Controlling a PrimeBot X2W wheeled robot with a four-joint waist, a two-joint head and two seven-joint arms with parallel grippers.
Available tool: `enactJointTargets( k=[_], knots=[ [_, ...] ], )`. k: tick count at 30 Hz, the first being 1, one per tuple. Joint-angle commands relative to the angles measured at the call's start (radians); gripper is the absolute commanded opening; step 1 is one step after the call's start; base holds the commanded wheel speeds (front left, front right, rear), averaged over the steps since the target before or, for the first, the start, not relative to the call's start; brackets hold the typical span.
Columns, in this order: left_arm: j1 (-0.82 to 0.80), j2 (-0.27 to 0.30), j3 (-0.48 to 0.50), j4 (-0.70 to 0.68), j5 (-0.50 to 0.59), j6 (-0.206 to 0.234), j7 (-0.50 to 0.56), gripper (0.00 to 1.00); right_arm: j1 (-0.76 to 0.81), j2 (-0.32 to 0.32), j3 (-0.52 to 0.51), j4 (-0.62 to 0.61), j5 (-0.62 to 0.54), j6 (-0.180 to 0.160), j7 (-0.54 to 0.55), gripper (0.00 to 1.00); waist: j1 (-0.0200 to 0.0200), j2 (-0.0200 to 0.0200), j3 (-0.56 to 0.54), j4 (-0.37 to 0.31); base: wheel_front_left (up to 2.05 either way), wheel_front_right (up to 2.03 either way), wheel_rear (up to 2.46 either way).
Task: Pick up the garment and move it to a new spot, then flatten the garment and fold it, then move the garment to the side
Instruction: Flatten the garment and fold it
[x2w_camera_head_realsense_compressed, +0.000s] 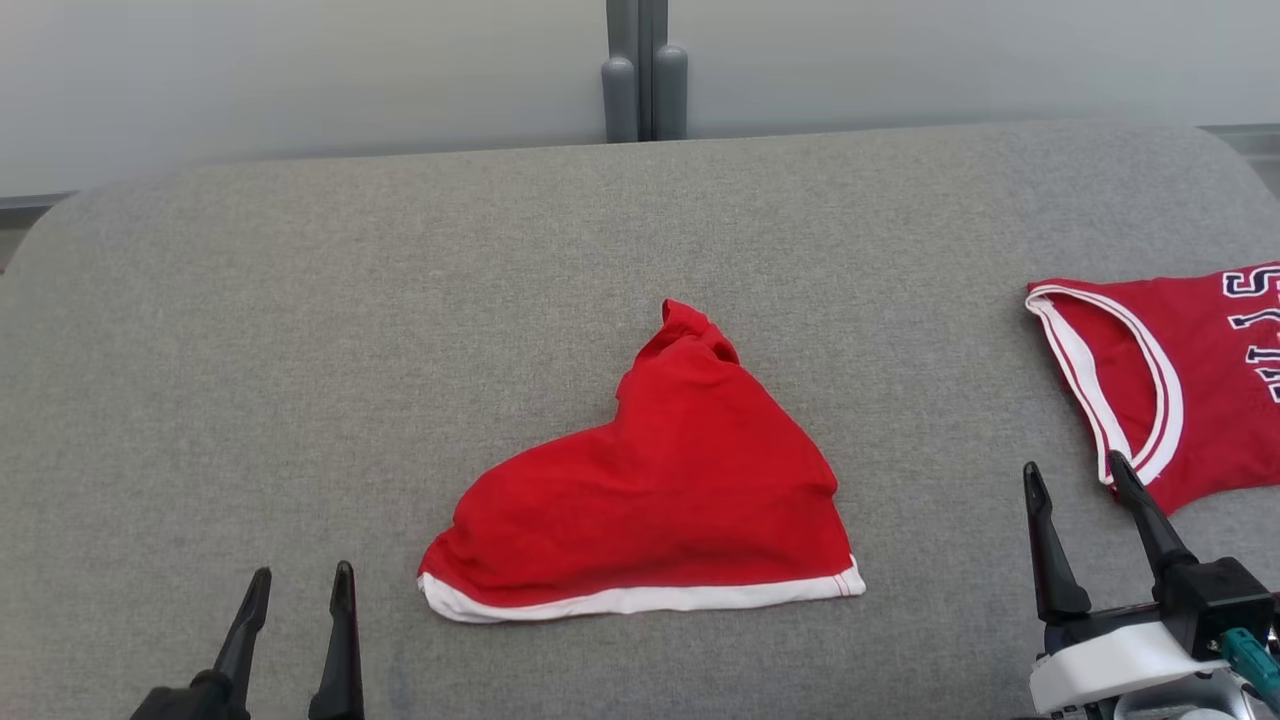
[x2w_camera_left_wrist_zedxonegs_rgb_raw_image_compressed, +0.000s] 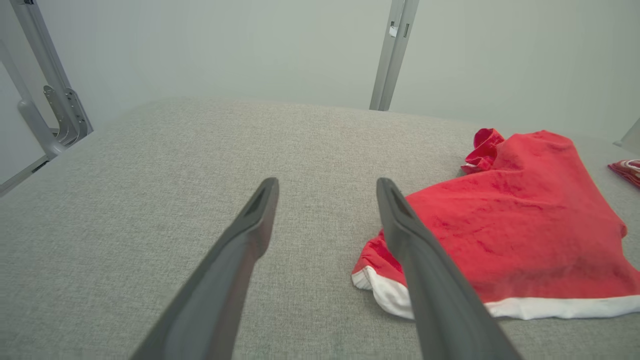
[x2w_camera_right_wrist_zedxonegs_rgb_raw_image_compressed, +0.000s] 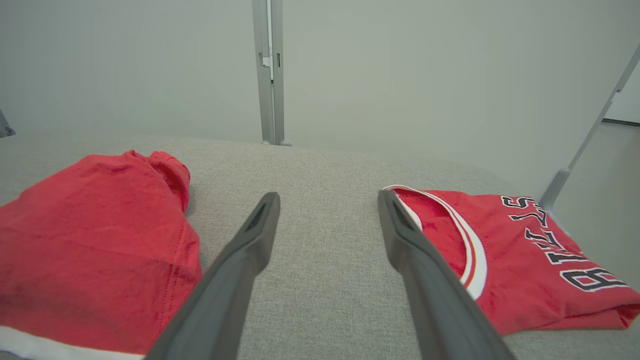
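Garment lay bunched at table centre, flatten/fold/side-move apparently all pending; left gripper at 7 o'clock, right gripper at 4, jaws spread, empty.

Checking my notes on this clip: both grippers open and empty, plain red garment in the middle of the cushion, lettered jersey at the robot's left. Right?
Not quite: the lettered jersey lies at the robot's right, close to the right gripper, as the head view shows. The rest stands.
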Motion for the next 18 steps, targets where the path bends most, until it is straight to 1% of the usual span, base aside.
enactJointTargets(
  k=[1, 4, 8, 14, 18],
  knots=[
    [0.027, -0.014, 0.023, 0.003, 0.021, -0.023, -0.002, 1.00, 0.020, -0.007, -0.005, -0.003, -0.007, -0.002, -0.003, 1.00, 0.0000, 0.0000, -0.018, 0.000, 0.00, 0.00, 0.00],
    [0.049, -0.044, 0.067, 0.026, 0.059, -0.068, -0.002, 1.00, 0.038, -0.001, -0.018, 0.002, -0.012, -0.002, -0.003, 1.00, 0.0000, 0.0000, -0.031, -0.005, 0.00, 0.00, 0.00],
    [0.071, -0.079, 0.127, 0.060, 0.101, -0.108, -0.002, 1.00, 0.061, 0.008, -0.028, 0.018, -0.021, -0.002, -0.003, 1.00, 0.0000, 0.0000, -0.049, -0.011, 0.00, 0.00, 0.00],
    [0.073, -0.117, 0.199, 0.082, 0.143, -0.147, -0.002, 1.00, 0.081, 0.017, -0.030, 0.035, -0.027, -0.002, -0.003, 1.00, 0.0000, 0.0000, -0.065, -0.013, 0.00, 0.00, 0.00],
    [0.050, -0.129, 0.221, 0.088, 0.158, -0.158, -0.002, 1.00, 0.081, 0.024, -0.027, 0.047, -0.026, -0.002, -0.003, 1.00, 0.0000, 0.0000, -0.070, -0.013, 0.00, 0.00, 0.00]
  ],
)
